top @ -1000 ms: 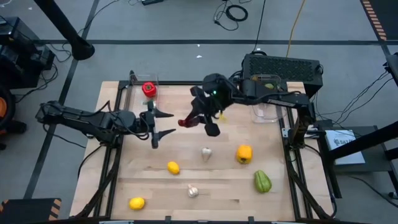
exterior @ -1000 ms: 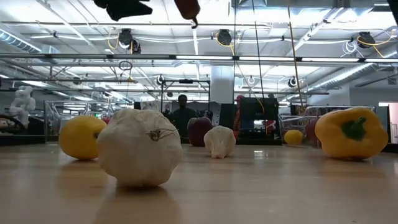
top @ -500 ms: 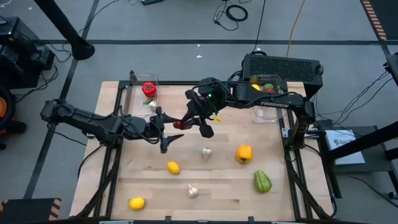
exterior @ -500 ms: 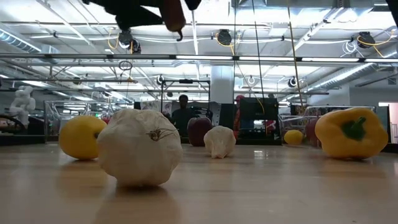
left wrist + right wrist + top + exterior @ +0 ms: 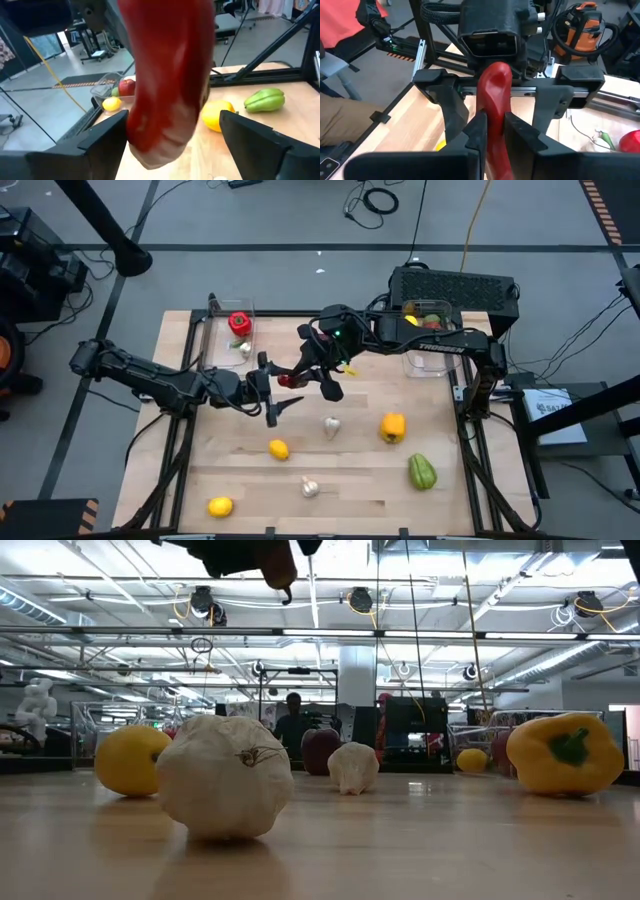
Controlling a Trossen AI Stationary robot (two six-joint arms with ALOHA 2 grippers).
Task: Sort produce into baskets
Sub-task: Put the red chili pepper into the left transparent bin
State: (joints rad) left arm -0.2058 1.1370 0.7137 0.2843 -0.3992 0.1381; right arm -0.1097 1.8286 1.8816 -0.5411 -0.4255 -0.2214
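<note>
Two grippers meet mid-table: right gripper clamps the red chili; left gripper gapes wide around it, untouching.

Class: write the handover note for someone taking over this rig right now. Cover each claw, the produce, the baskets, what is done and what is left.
Right claw: shut on the chili, held mid-air over the table.
Left claw: open, its fingers either side of the chili; looks like a handoff.
Left basket: a red piece and a pale one.
Right basket: several pieces.
Left on the table: two lemons, two garlics, yellow pepper, green chayote.
</note>
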